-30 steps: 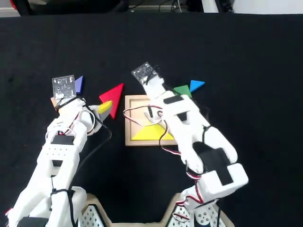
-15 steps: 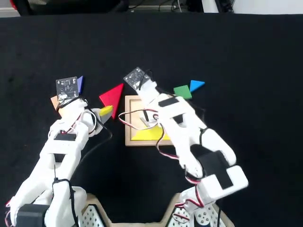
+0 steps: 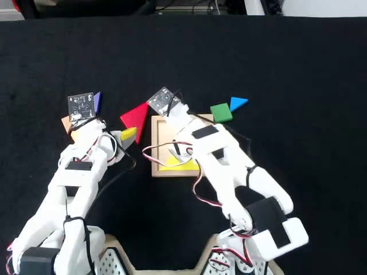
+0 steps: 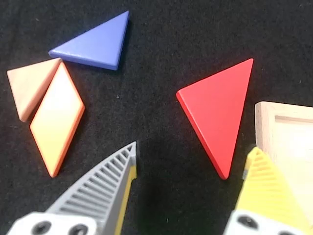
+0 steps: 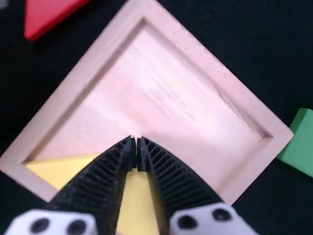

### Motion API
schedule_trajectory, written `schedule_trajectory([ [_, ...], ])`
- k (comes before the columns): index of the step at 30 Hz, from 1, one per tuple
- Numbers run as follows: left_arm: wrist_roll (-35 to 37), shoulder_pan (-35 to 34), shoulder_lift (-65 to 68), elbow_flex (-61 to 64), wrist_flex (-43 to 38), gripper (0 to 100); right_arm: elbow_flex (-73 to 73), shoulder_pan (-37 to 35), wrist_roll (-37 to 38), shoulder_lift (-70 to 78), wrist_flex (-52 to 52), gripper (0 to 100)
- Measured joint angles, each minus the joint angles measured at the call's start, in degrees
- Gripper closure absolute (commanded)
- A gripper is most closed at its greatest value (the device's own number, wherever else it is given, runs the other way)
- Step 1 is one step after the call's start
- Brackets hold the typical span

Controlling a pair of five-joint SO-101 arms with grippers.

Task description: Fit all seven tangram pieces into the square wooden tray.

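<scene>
- The right claw [image 5: 135, 147] is pinched shut with nothing in it. It hangs over the square wooden tray [image 5: 93, 66], directly above the yellow triangle [image 5: 73, 171] lying inside.
- The left claw [image 4: 194, 152] is spread wide above the black tabletop [image 4: 161, 58].
- Just ahead of the left claw lies the red triangle [image 4: 220, 107].
- Farther out lie the orange rhombus [image 4: 56, 117], the peach triangle [image 4: 27, 85] and the blue triangle [image 4: 95, 44].
- A green square [image 5: 301, 142] lies just outside the tray.

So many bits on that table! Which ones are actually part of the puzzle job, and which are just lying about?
Part of the job: square wooden tray; yellow triangle, lying inside it; red triangle; dark blue triangle; orange parallelogram; pale orange triangle; green square; light blue triangle.

Just there: black table cover; cables beyond the table's far edge.
</scene>
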Motion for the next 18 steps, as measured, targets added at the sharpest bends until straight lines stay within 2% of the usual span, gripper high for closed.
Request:
schedule_trajectory([
  [16, 0.0, 0.0, 0.0, 0.0, 0.0, 66, 0.26, 0.09, 1.32, -1.14, 0.0, 98.8],
  [18, 0.0, 0.0, 0.0, 0.0, 0.0, 66, 0.79, 0.79, -1.32, -3.96, 0.0, 98.8],
])
